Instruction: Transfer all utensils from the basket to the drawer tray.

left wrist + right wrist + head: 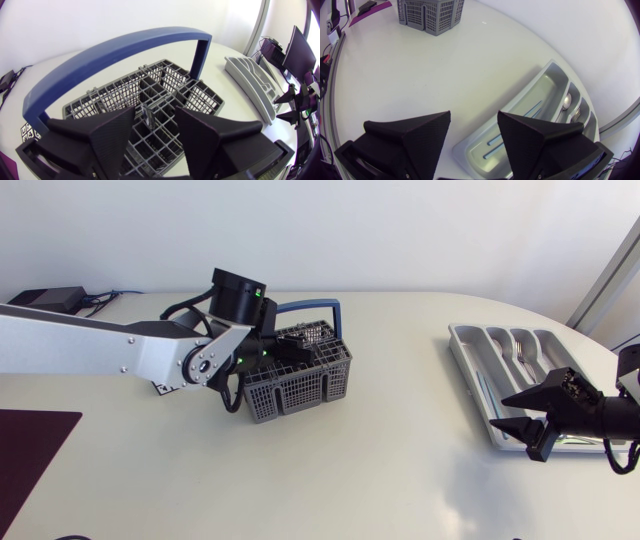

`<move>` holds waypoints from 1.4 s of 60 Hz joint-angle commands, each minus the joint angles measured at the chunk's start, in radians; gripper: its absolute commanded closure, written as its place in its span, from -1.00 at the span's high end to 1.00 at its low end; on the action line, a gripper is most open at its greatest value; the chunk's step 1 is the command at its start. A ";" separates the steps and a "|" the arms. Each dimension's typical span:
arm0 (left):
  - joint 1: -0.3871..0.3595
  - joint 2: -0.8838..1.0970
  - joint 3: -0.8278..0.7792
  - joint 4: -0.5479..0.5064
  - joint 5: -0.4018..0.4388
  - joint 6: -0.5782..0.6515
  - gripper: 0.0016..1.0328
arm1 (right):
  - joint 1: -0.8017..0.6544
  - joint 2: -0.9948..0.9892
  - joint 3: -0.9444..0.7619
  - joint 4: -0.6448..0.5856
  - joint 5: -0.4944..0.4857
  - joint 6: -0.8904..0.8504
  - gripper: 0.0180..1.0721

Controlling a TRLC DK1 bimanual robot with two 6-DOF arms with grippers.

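Basket (300, 385): grey mesh with a blue handle (115, 47), on the table's middle left, well apart from the tray.
Left gripper (155, 114): mine, hanging over the basket's compartments, fingers spread and holding nothing; a thin upright metal piece (147, 117) stands between them, and I cannot tell what it is.
Tray (466, 348): grey drawer tray at the table's right end.
Tray contents: a fork (522, 348) and a spoon (566, 101) in the narrow compartments.
Right gripper (474, 116): mine, over the tray's edge, released and empty.
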 commanded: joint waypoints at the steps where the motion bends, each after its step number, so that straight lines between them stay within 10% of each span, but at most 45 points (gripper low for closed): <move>1: 0.004 0.028 0.030 0.016 -0.007 -0.030 -0.21 | 0.008 -0.005 -0.030 0.006 -0.003 0.021 0.31; 35: 0.016 0.049 0.044 -0.006 -0.003 -0.029 -0.94 | 0.018 -0.008 -0.031 0.022 0.011 0.021 0.31; 84: -0.028 -0.296 -0.151 0.185 0.103 -0.020 -0.94 | 0.030 -0.057 -0.048 0.032 0.015 0.044 0.31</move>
